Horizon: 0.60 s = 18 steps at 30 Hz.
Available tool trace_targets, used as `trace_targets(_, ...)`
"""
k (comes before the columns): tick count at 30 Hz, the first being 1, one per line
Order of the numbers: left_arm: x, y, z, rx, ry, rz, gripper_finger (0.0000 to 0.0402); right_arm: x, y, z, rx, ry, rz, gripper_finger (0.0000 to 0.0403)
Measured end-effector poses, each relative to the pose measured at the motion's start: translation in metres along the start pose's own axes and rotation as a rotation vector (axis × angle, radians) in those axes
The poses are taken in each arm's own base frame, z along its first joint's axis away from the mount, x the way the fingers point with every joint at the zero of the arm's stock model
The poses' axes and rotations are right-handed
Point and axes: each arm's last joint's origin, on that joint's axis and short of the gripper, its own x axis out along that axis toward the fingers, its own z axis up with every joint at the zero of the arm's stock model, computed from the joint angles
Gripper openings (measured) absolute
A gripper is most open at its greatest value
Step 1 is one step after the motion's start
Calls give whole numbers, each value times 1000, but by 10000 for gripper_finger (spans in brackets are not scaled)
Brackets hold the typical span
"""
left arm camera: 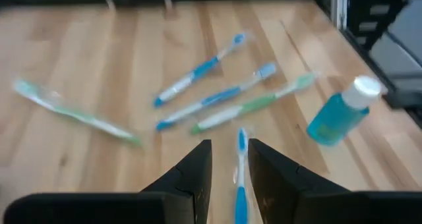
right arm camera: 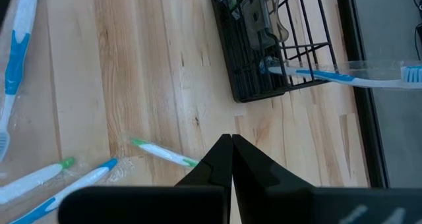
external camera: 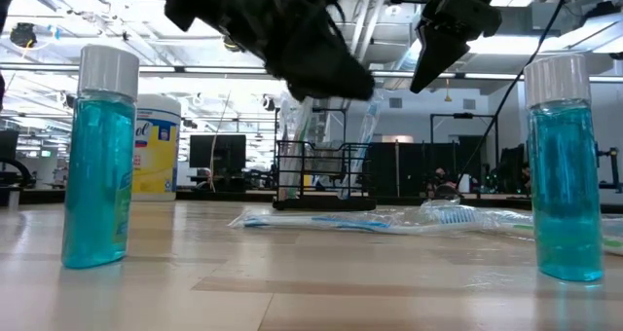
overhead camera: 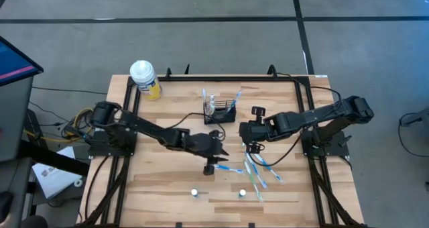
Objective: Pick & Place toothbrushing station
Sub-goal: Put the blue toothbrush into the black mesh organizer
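With nothing between its two part-open fingers, the left pincer (overhead camera: 213,162) is hovering over the middle of the counter (overhead camera: 161,188), a little toward the near edge; a blue toothbrush is lying on the counter below them. The right pincer (overhead camera: 253,146) is hanging just right of centre with its fingers pressed together and nothing between them.

The toothbrushing station (overhead camera: 222,111), a small black wire-mesh box, is standing upright toward the far edge of the counter, roughly midway between the left and right edges. A blue toothbrush in clear wrap (right arm camera: 343,76) is poking out through its mesh side, and more clear-wrapped items are standing up in it.

Several wrapped toothbrushes (overhead camera: 258,171), blue and green, are lying loose on the wood below the right pincer, toward the near right part of the counter. Two small bottles of blue liquid with white caps (overhead camera: 194,193) (overhead camera: 242,193) are standing near the near edge, well apart from each other. A yellow container with a white lid (overhead camera: 145,78) is sitting at the far left corner.
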Motion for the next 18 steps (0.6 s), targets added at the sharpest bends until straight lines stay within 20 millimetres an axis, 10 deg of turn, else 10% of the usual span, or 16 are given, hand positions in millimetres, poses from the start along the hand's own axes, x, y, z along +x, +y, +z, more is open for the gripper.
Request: trace_targets(18,63,-23,-10,107,188,-97,92,0,0,1,3,-7,4,0)
